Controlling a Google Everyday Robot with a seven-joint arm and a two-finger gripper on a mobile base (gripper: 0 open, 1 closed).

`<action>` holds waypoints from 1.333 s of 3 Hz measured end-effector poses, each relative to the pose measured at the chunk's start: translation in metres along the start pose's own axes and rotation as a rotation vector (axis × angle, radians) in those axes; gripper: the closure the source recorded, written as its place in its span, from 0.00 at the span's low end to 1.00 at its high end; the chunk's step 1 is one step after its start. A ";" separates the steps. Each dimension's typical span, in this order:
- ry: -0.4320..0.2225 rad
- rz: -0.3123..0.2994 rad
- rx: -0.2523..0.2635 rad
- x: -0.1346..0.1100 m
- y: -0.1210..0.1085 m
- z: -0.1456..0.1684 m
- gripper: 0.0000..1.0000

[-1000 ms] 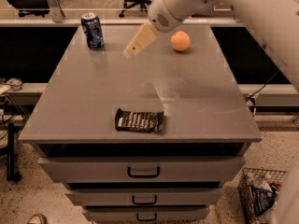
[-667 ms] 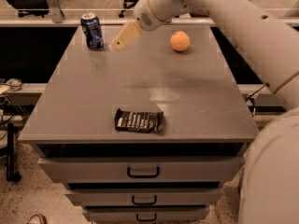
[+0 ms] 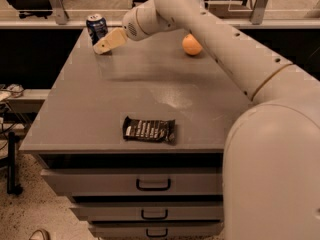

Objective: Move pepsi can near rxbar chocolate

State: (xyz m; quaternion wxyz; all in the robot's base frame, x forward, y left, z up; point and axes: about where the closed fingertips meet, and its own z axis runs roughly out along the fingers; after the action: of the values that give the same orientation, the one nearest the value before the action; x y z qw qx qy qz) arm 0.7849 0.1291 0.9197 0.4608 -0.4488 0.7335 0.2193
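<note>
The tool (image 3: 101,48) hangs just beside the pepsi can (image 3: 96,28).

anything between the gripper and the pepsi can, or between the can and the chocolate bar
Nothing visible. The gripper is beside the pepsi can at a far corner; the orange sits off the path to the chocolate bar.

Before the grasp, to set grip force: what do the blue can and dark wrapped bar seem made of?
Dark blue pepsi can: likely thin metal, glossy print, silvery top. Flat dark-brown rxbar chocolate: probably plastic-film wrapper, crimped ends, slight sheen. The pincer hovers beside the can.
</note>
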 end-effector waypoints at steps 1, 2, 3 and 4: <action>-0.074 0.030 0.027 -0.006 -0.006 0.038 0.00; -0.136 0.020 0.044 -0.013 -0.015 0.072 0.00; -0.170 0.002 0.051 -0.021 -0.022 0.092 0.00; -0.189 -0.019 0.055 -0.028 -0.031 0.106 0.15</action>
State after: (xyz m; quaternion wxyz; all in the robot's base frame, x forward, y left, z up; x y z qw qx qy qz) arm 0.8672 0.2042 0.8958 0.5422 -0.4204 0.6882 0.2359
